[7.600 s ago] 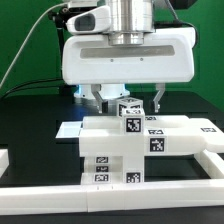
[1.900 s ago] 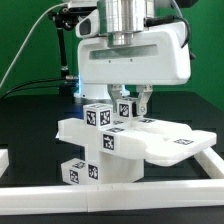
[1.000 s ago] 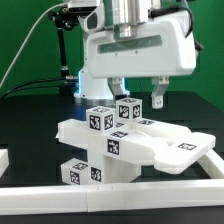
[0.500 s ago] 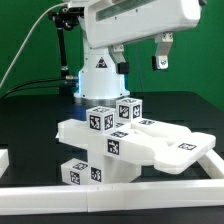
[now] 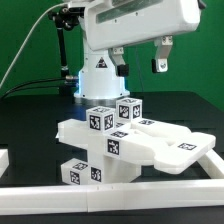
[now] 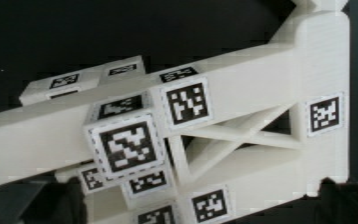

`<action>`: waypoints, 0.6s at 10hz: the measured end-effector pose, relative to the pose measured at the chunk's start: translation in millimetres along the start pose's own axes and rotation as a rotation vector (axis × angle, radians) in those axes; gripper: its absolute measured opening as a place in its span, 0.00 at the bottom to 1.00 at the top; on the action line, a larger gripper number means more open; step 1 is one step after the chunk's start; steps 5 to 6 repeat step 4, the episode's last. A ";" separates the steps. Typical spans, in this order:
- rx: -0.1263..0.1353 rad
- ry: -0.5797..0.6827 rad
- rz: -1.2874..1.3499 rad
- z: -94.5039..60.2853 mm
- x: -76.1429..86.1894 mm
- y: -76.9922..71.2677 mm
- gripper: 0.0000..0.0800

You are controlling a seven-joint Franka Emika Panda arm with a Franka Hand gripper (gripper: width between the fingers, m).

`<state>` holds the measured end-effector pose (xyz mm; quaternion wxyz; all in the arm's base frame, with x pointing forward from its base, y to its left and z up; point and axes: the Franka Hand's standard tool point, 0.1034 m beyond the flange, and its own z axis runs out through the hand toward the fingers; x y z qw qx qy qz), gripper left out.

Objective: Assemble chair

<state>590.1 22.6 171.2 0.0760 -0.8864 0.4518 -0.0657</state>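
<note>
The chair (image 5: 120,146) is a joined cluster of matte white tagged parts standing on the black table, with two small tagged cubes on top and a flat panel reaching toward the exterior view's right. My gripper (image 5: 139,58) hangs well above it, open and empty, with both fingers (image 5: 160,54) clear of the parts. In the wrist view the chair (image 6: 211,115) fills the picture from above, showing a cross-braced panel and several tags. My gripper (image 6: 194,205) shows only as dark fingertips at the two lower corners, with nothing between them.
A low white rail (image 5: 110,198) runs along the table's front and turns back at the exterior view's right (image 5: 214,148). A white piece (image 5: 3,158) sits at the left edge. The arm's base (image 5: 100,75) and cables stand behind the chair.
My gripper was down on the chair's top cubes and the chair got turned. It has since risen and turned; the chair stays still.
</note>
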 end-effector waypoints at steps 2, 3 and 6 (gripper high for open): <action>0.000 0.000 0.000 0.2 0.0 0.1 0.81; -0.001 0.000 0.000 0.3 0.0 0.2 0.81; -0.001 0.000 0.000 0.4 -0.1 0.2 0.81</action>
